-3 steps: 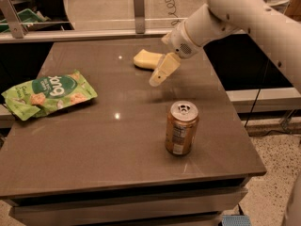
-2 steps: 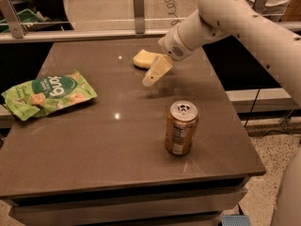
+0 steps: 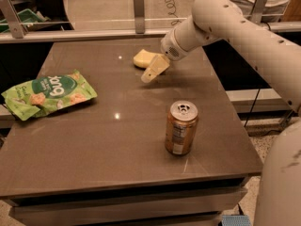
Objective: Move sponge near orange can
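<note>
The sponge [image 3: 141, 58] is a pale yellow block lying on the brown table [image 3: 94, 145] near its far edge, right of centre. My gripper [image 3: 149, 75] hangs from the white arm just in front of and right of the sponge, angled down to the left, close to it or touching its near edge. The orange can [image 3: 181, 127] stands upright near the front right of the table, well apart from the sponge and the gripper.
A green snack bag [image 3: 49, 94] lies flat at the table's left side. A rail with posts [image 3: 138, 6] runs behind the far edge. The white arm [image 3: 244, 36] reaches in from the right over the table's right edge.
The gripper has moved a little left and away from the camera, closer to the sponge. The sponge, can and bag have not moved.
</note>
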{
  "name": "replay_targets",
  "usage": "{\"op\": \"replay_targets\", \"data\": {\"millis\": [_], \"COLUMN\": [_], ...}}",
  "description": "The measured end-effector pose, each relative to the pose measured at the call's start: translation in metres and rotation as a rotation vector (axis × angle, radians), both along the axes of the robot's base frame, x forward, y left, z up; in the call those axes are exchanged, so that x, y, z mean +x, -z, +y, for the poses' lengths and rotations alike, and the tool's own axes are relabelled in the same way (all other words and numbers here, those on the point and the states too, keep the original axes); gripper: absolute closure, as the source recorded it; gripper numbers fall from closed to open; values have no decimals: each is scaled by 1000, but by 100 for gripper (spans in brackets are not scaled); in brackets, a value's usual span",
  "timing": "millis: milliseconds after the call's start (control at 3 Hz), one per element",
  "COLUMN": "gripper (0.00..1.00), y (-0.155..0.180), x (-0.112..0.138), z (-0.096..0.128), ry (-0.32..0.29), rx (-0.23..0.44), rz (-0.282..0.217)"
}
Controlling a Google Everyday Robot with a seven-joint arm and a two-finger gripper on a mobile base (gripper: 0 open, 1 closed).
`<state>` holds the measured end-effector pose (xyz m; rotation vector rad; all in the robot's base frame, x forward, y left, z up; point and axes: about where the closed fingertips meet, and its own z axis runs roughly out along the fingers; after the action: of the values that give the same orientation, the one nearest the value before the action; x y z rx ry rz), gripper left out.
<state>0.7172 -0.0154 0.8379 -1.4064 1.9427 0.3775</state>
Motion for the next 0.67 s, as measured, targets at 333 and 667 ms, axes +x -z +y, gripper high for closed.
{"op": "replay_targets", "data": {"millis": [333,667], "gripper": [0,18], "y": [11,16], "x": [11,15], "z": [-8,-13], "ry": [40,58], "rx": [-10,-4], "rz": [6,7]}}
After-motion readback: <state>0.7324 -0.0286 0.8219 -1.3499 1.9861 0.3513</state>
